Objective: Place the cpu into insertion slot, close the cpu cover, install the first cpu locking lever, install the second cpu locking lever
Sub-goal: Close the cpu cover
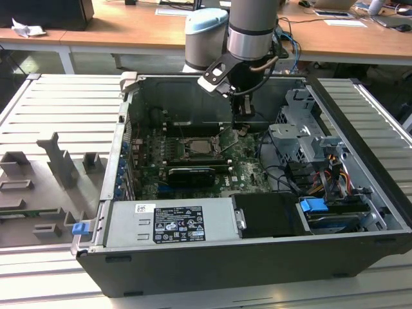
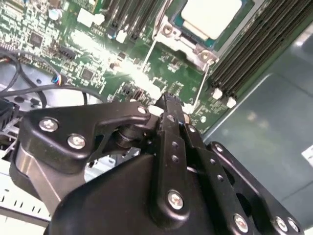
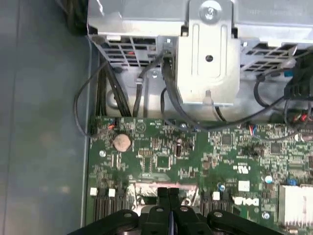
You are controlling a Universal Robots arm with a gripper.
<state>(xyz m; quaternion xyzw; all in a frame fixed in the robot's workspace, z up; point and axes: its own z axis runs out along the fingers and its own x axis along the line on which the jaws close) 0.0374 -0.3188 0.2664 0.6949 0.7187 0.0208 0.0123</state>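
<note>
Wooden desks (image 1: 129, 32) back the open computer case (image 1: 257, 264), where the cpu (image 1: 195, 147) lies in the insertion slot (image 1: 175, 147) mid-frame and the gripper (image 1: 243, 127), fingers together, hangs just toward the exterior view's right of it beside a thin locking lever (image 2: 200, 85) that likely needs steady, centred pressure.

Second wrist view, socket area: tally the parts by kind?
Pale silvery-beige square cpu: 1
Silvery metal cpu cover: 1
Thin silvery wire locking levers: 2
Black gripper, fingers together: 1
Total: 5

cpu (image 2: 211, 17): 1 | coin battery (image 3: 122, 142): 1 | arm (image 1: 251, 26): 1 | computer case (image 1: 212, 273): 1 (lying open)
</note>
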